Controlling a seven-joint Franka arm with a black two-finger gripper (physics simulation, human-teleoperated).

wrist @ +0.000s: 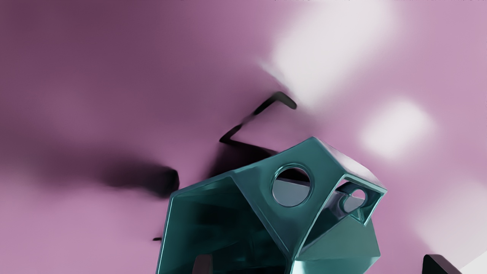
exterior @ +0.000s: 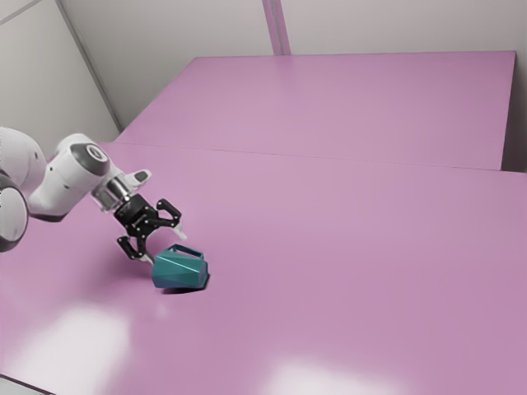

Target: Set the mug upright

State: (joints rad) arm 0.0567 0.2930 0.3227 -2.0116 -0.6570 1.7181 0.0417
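Nearest, we see one teal mug (exterior: 179,270) lying on its side on the pink table (exterior: 346,263), its single handle (exterior: 198,253) uppermost and its one open mouth toward our gripper (exterior: 165,246). Just behind it, our two fingers stand wide apart, with nothing gripped; in the wrist view one fingertip (wrist: 202,264) overlaps the mouth. Farther off are a second pink surface (exterior: 346,107) and one purple stripe (exterior: 277,29) on the pale wall (exterior: 395,25)

Rounded white arm (exterior: 64,183), grey ring (exterior: 90,155), black knobbly pincer (exterior: 165,246)
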